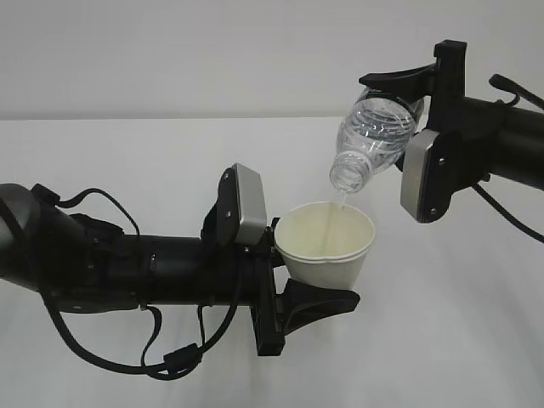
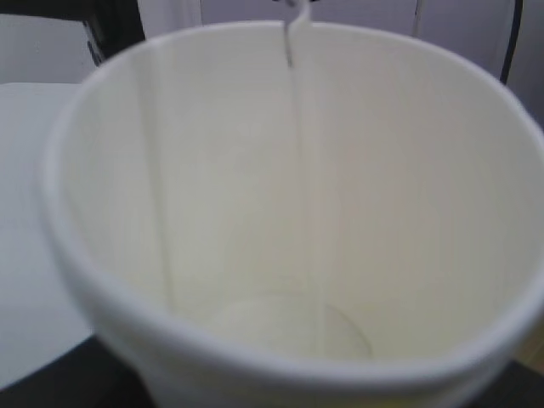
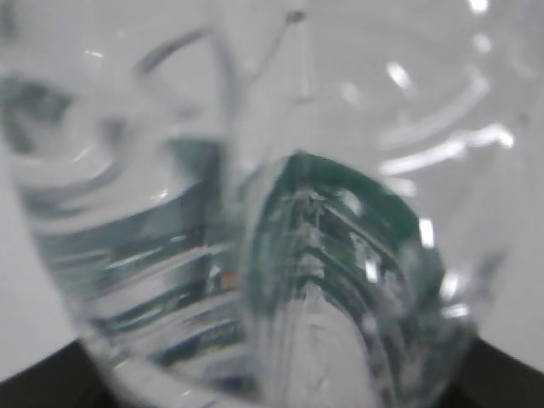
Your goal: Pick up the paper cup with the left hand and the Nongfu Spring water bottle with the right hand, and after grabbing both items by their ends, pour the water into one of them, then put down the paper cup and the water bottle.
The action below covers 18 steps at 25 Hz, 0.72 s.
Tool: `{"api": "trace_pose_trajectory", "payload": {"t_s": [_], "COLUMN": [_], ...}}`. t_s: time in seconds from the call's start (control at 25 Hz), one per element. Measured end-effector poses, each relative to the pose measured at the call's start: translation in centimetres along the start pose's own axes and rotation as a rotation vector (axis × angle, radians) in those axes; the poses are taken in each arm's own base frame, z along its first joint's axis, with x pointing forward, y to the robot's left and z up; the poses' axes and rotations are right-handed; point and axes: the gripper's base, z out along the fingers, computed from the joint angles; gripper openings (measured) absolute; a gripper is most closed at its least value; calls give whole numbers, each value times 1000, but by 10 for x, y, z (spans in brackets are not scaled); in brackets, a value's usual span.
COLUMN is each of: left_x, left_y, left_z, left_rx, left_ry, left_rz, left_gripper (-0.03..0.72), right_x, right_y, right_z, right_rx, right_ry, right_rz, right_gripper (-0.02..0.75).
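Two grips, exterior view: left hand (image 1: 293, 280) clamped on paper cup (image 1: 327, 242), mouth up under the stream; right hand (image 1: 416, 127) pinching Nongfu Spring water bottle (image 1: 374, 140) at its base, neck tipped down above the cup for pouring. Left wrist: thin water (image 2: 293, 51) thread falling into the cup, bottom barely wet. Right wrist: bottle base only, blurred.

The outside cam sits above the arms, looking across the white table (image 1: 127, 153) at a blank wall. Left wrist cam stares right down into the cup (image 2: 280, 212), super close and blurry. Right wrist cam is jammed against the bottle (image 3: 280, 255). The first two share the pour spot.
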Motion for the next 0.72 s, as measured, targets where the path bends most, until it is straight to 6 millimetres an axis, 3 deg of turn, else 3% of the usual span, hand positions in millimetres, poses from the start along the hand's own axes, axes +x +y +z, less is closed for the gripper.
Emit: {"api": "trace_pose_trajectory", "payload": {"t_s": [0.72], "left_x": [1], "left_y": [-1], "left_z": [0], "left_rx": [16], "left_ry": [6], "left_rz": [-5], "left_gripper": [453], "right_x": [0], "right_y": [0], "right_z": [0], "right_rx": [2], "right_ry": [-1], "right_rz": [-1], "right_gripper": [469]}}
